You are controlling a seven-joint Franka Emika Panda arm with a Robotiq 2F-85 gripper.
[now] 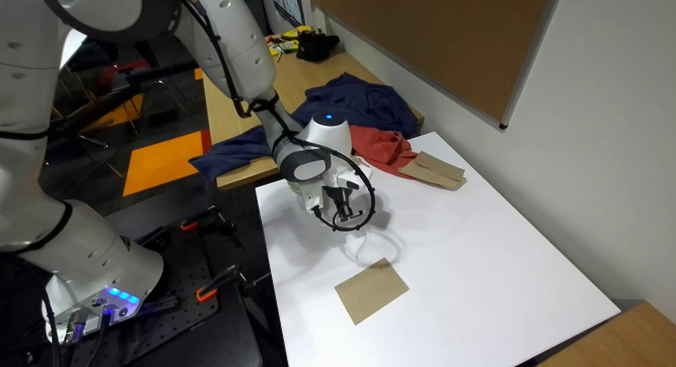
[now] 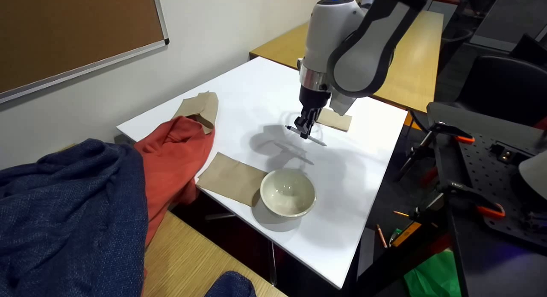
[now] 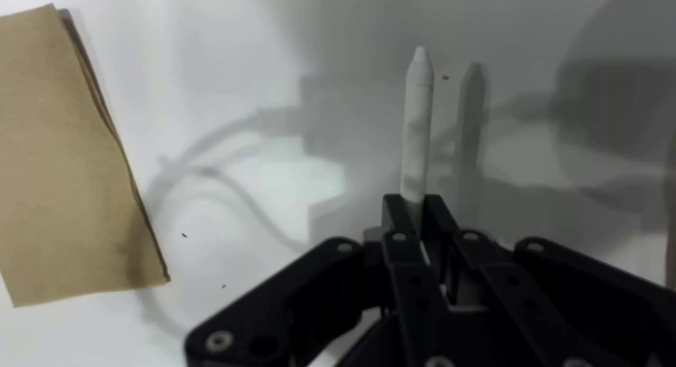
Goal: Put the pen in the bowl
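1. One slim, pale-bodied pen (image 3: 417,129) sits in the grip of the black pincer (image 3: 414,204); its two fingertips (image 3: 395,214) stand narrow, pinching the pen from left and right in the wrist view.
2. Pen and pincer hang above the white bench (image 2: 333,254): in an exterior view the pen's shadow (image 2: 295,153) falls on the surface apart from it and runs nearly parallel.
3. That same view shows the pen's dark end to the left and its pale tip to the right, with the pincer across its middle.
4. One round, cream bowl (image 2: 287,191) stands upright on the bench, nearer than the pincer and slightly to its left; the pen is outside it, on the far side, well apart.
5. Just left of the bowl lies a flat brown cardboard sheet (image 2: 230,178); the bowl overlaps its right end from this angle, and whether they touch cannot be told.
6. Farther off to the left, a folded brown piece (image 2: 194,107) lies right beside a red cloth (image 2: 177,149), and a navy cloth (image 2: 72,207) is heaped at the near left.
7. Elsewhere on the bench, a brown square (image 1: 372,291) lies flat, nearer than the pincer in an exterior view.
8. White and jointed, the robot arm (image 1: 245,46) reaches over the bench from the left in that view.
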